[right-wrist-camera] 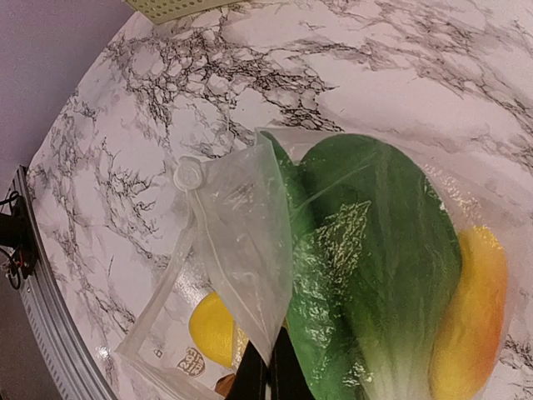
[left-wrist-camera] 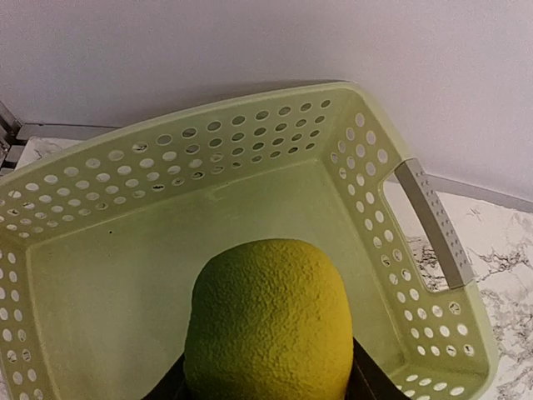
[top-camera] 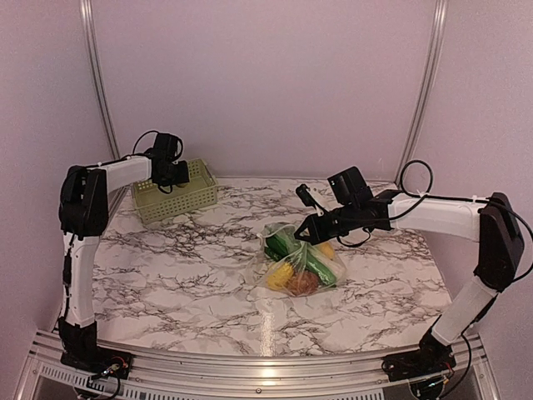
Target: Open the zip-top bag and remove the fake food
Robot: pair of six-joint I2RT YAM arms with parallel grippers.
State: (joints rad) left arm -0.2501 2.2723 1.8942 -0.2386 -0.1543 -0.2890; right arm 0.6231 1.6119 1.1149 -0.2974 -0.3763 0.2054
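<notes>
The zip-top bag (top-camera: pixel 301 260) lies mid-table, clear, with fake food inside. My right gripper (top-camera: pixel 303 232) is shut on the bag's upper flap (right-wrist-camera: pixel 243 242), pinching the plastic between its dark fingertips (right-wrist-camera: pixel 268 377). Through the plastic I see a green leafy vegetable (right-wrist-camera: pixel 375 258), a yellow fruit (right-wrist-camera: pixel 212 329) and a yellow-orange piece (right-wrist-camera: pixel 475 317). The bag's mouth gapes at the left, with its white slider (right-wrist-camera: pixel 188 174) at the corner. My left gripper (left-wrist-camera: pixel 268 387) is shut on a yellow-green, pebbly lemon-like fruit (left-wrist-camera: pixel 266 317), holding it above the inside of the light green basket (left-wrist-camera: pixel 208 150).
The perforated basket (top-camera: pixel 190 198) stands at the back left of the marble table (top-camera: pixel 183 275), near the wall. Its grey handle slot (left-wrist-camera: pixel 433 221) shows on the right side. The metal front rail (top-camera: pixel 250 367) runs along the table's near edge.
</notes>
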